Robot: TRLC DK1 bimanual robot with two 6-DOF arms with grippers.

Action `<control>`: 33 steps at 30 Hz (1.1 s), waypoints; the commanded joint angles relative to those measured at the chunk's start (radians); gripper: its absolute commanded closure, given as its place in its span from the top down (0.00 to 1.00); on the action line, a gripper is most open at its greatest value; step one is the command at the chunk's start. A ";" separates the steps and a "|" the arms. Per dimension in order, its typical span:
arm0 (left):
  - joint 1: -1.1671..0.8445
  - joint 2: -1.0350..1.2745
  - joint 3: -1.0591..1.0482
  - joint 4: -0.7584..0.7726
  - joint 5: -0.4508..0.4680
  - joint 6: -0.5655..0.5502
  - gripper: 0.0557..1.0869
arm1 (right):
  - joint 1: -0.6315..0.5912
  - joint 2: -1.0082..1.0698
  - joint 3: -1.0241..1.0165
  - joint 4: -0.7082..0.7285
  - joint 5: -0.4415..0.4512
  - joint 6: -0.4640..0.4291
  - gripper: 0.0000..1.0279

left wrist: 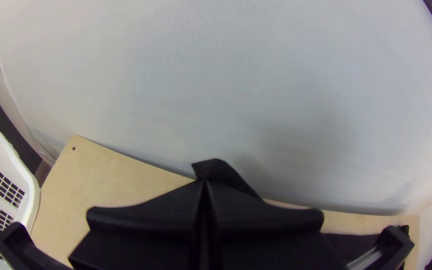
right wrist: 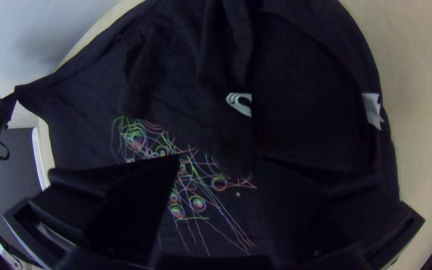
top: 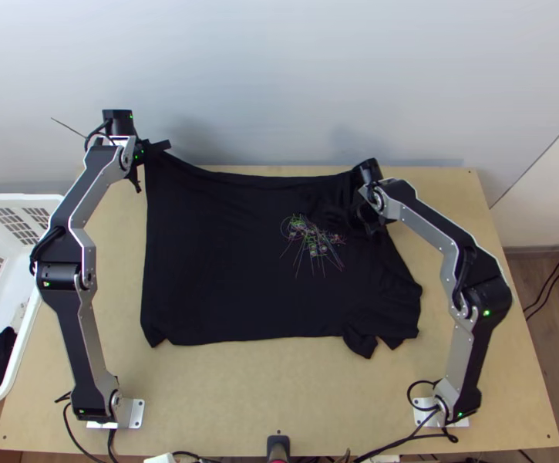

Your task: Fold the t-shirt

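The black t-shirt lies mostly spread across the table, its upper left corner raised. My left gripper is at that corner; in the left wrist view the gripper is shut, with a bit of black cloth showing past its fingertips. Over the shirt's upper right part is my right gripper. From the right wrist view, the gripper stands open above the shirt, a coloured line print between its fingers. The cloth is rumpled at the right side, where a white tag shows.
A white basket with a dark cloth inside stands left of the table. The wall rises behind the table's far edge. Bare wood runs along the near side, with cables by the arm bases.
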State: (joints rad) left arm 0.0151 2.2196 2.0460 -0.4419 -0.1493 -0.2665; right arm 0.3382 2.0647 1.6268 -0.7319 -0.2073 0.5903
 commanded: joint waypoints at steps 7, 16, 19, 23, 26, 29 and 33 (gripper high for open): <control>0.009 0.020 0.031 0.009 0.001 0.021 0.04 | -0.030 0.084 0.197 0.054 -0.010 -0.006 0.03; 0.020 0.092 0.166 -0.001 -0.009 0.024 0.04 | -0.099 0.255 0.610 0.054 0.042 -0.006 0.03; 0.026 0.104 0.184 0.014 -0.026 0.033 0.04 | -0.116 0.293 0.697 0.063 0.083 -0.018 0.03; 0.034 0.118 0.195 0.054 -0.044 0.046 0.04 | -0.128 0.282 0.705 0.141 0.195 -0.049 0.03; 0.043 0.129 0.198 0.089 -0.058 0.050 0.04 | -0.131 0.267 0.703 0.201 0.282 -0.083 0.03; 0.048 0.150 0.226 0.112 -0.076 0.052 0.04 | -0.131 0.259 0.702 0.289 0.347 -0.113 0.03; 0.048 0.166 0.240 0.157 -0.082 0.058 0.04 | -0.131 0.268 0.705 0.307 0.359 -0.121 0.03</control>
State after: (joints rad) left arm 0.0574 2.3566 2.2536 -0.3424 -0.2146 -0.2161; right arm 0.2134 2.3253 2.3089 -0.4927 0.0776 0.4992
